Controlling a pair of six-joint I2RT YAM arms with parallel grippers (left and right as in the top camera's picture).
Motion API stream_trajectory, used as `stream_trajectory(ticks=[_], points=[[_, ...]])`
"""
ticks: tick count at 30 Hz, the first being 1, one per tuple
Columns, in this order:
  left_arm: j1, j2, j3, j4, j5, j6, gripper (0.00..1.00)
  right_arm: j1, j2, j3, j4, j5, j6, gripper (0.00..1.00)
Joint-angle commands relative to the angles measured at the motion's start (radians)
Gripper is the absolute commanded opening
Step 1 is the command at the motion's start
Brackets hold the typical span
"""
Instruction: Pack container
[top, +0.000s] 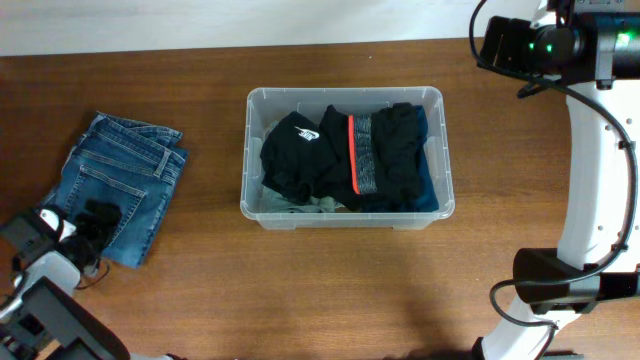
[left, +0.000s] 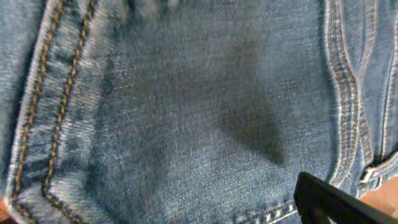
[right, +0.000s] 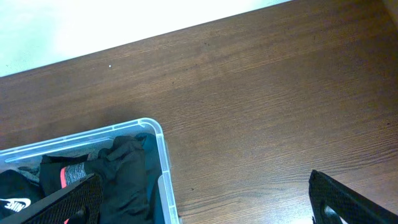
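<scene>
My left fingers (left: 336, 202), spread wide, hang close over the folded jeans (top: 125, 185), whose length runs forward from them, while the half-filled container (top: 345, 92) sits well off to their right, nearer my right gripper (right: 204, 180), likewise spread and empty.

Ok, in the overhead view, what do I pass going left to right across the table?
Folded jeans → clear container with dark clothes inside → white right arm.

Left fingers (left: 339, 202), right fingers (right: 62, 202) spread.
</scene>
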Motion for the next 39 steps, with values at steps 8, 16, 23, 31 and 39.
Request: stream_trajectory(ticks=[8,16,23,31,39], points=[[0.013,0.161,-0.092,0.025,0.132,-0.018,0.73,-0.006,-0.003,0.002,0.0,0.012,0.004,0.99],[0.015,0.166,-0.091,0.036,0.134,-0.022,0.07,-0.006,-0.003,0.002,0.0,0.012,0.004,0.98],[0.016,0.16,-0.072,0.039,0.205,-0.023,0.01,-0.006,-0.003,0.002,0.0,0.012,0.004,0.98],[0.014,0.024,0.012,0.002,0.412,-0.114,0.0,-0.006,-0.003,0.002,0.0,0.012,0.004,0.98],[0.014,-0.239,0.092,-0.07,0.377,-0.119,0.01,-0.006,-0.003,0.002,0.0,0.012,0.004,0.99]])
